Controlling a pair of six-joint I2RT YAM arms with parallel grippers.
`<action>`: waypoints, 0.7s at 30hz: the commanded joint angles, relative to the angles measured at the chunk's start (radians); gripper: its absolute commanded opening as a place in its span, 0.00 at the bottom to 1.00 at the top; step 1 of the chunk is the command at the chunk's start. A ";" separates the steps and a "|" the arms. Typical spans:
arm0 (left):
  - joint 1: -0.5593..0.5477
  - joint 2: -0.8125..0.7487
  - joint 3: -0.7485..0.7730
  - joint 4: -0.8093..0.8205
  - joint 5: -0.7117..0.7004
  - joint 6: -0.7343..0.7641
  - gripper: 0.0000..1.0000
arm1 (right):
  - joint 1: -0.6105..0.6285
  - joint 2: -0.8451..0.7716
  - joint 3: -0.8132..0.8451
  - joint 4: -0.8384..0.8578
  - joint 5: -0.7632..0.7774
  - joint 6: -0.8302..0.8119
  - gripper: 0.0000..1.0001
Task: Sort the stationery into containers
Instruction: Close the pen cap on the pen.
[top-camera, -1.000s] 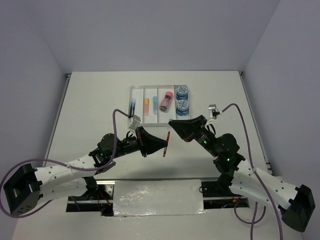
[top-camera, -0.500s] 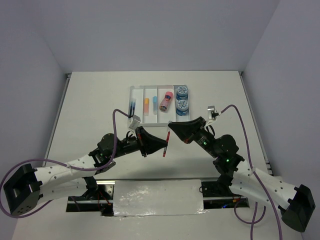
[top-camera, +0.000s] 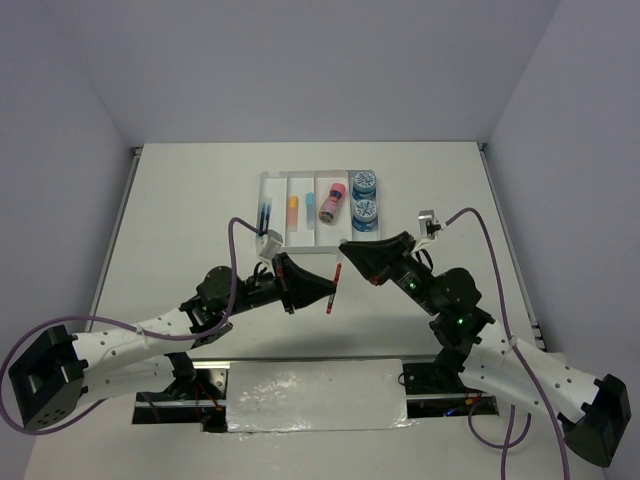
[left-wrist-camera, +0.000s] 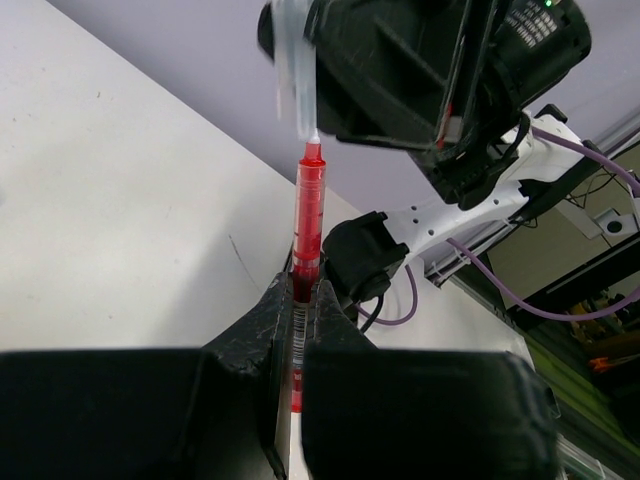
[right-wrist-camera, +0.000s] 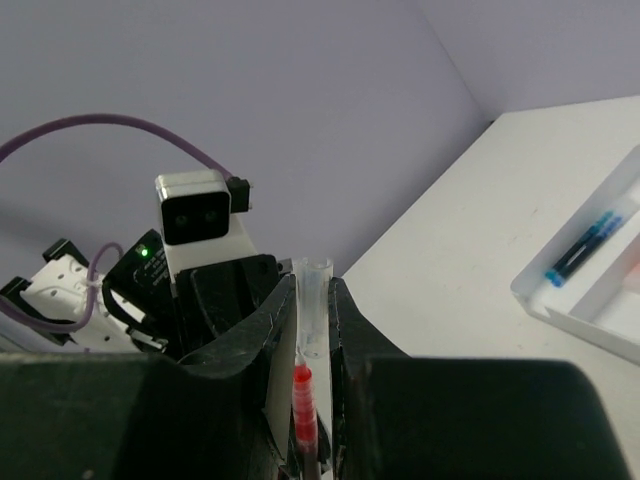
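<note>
Grippers meet in the middle of the white table (top-camera: 180, 200), just on the near side of the clear plastic rectangular tray (top-camera: 318, 243). The left gripper (top-camera: 328, 291) has its jaws clamped on the barrel of a thin red pen (top-camera: 335, 283). In the left wrist view the pen (left-wrist-camera: 308, 225) stands straight up out of the two black fingers (left-wrist-camera: 330, 310). The right gripper (top-camera: 345, 247) comes in from the opposite side and pinches a clear plastic cap (left-wrist-camera: 298, 80), which sits right at the tip of the red pen. In the right wrist view that cap (right-wrist-camera: 312, 300) is squeezed between the fingers, with the red barrel (right-wrist-camera: 303, 400) directly below it.

Inside the tray, two thin blue pens (top-camera: 265, 213) lie in the leftmost compartment. An orange eraser (top-camera: 293, 204) and a light-blue eraser (top-camera: 308, 201) lie side by side to their right. A pink cylinder (top-camera: 330, 203) lies tilted in the next compartment. Two round blue patterned rolls (top-camera: 365, 197) sit one behind the other in the rightmost compartment.
</note>
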 joint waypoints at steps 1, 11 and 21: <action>0.006 0.000 0.002 0.078 0.019 -0.007 0.00 | 0.007 -0.025 0.099 -0.031 0.026 -0.062 0.00; 0.006 -0.013 0.008 0.059 0.012 -0.003 0.00 | 0.007 -0.027 0.073 -0.016 0.010 -0.057 0.00; 0.006 -0.017 0.008 0.062 0.009 -0.004 0.00 | 0.007 0.005 0.039 0.029 -0.010 -0.039 0.00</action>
